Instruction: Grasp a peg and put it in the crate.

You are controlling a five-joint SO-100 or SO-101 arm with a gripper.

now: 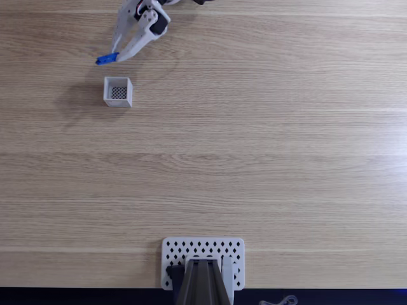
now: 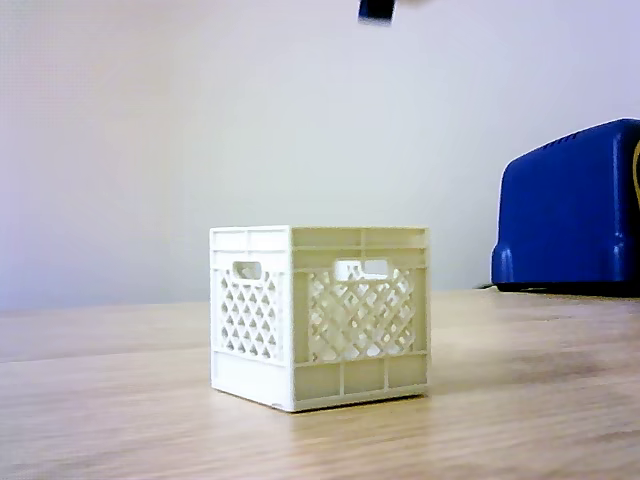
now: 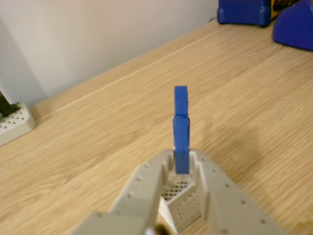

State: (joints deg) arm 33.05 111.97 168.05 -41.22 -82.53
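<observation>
In the fixed view my gripper [image 1: 115, 56] hangs at the top left, shut on the blue peg [image 1: 106, 59], whose end sticks out to the left. The small white crate [image 1: 118, 91] with its dark mesh bottom stands on the table just below the gripper in that view. The wrist view shows the peg [image 3: 181, 128] pinched upright between my grey fingers [image 3: 146, 183], with a corner of the crate [image 3: 182, 203] beneath them. In the other view the crate [image 2: 320, 315] stands in the middle and a dark bit of the peg [image 2: 377, 10] shows at the top edge.
A white plate with diamond holes [image 1: 203, 257] lies at the bottom centre of the fixed view, with a dark mount on it. Blue objects [image 2: 570, 215] stand at the table's far side. Bare wood spreads right of the crate.
</observation>
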